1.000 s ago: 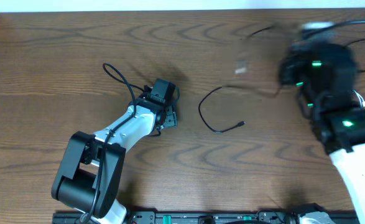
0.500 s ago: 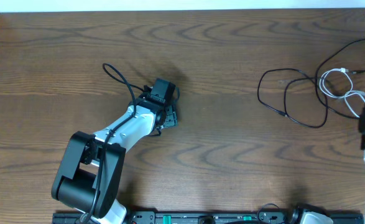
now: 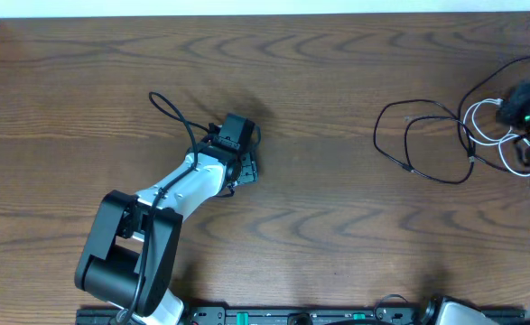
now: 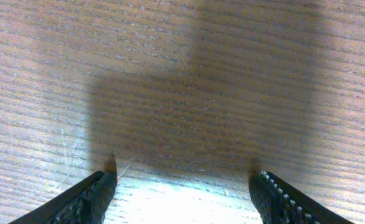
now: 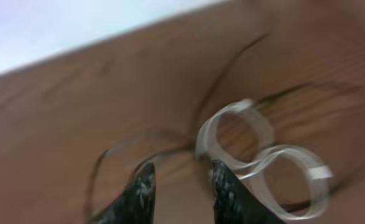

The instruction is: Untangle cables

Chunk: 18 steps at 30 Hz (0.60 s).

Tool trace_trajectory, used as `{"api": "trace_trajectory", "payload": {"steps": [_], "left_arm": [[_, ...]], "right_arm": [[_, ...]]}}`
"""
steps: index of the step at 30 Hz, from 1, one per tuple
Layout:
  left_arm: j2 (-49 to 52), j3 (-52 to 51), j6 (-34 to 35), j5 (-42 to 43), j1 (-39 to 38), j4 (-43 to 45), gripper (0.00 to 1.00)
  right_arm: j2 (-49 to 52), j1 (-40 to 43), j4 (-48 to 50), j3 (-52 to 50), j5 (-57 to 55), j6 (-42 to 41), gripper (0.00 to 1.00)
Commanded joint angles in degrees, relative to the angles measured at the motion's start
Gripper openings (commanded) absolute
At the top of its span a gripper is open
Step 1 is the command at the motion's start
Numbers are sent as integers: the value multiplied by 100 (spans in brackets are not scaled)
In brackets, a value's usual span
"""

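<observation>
— While our left jaws hover at centre-left, are they apart?
— Wide apart, over bare surface point(image 4: 182, 62). Far right, we see black cable point(image 3: 377, 134) and white cable point(image 5: 257, 163) looped together, right jaws narrowly parted beside them.

**Wood-grain table, two thin cables near its far right corner**
The table point(image 3: 337, 244) was brown wood with dark, wavy grain, and a pale strip ran along its far edge. A black cable point(image 3: 377, 135) lay on it in loose, open loops. A white cable point(image 3: 469, 119) lay curled in smaller loops just to its right, and the two crossed where they met.
</observation>
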<state>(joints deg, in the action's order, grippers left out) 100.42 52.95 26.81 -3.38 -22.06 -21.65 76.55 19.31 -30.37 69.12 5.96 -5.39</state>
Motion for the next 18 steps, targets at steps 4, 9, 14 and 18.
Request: {"api": "trace_trajectory", "payload": {"steps": [4,9,14,18], "left_arm": [[170,-142,55,140,24,-15,75],[170,-142,138,144,24,-20,76],[170,-142,142,144,24,-28,76],[170,-142,140,140,24,-31,80]], "right_arm": [[874,-282,-960,35,1626,83,35],[1517,-761,-1335,35,1624,579,45],[2033,-1283,-1539,35,1095,1209,55],[2361,-1497,-1552,35,-79,1147,58]]}}
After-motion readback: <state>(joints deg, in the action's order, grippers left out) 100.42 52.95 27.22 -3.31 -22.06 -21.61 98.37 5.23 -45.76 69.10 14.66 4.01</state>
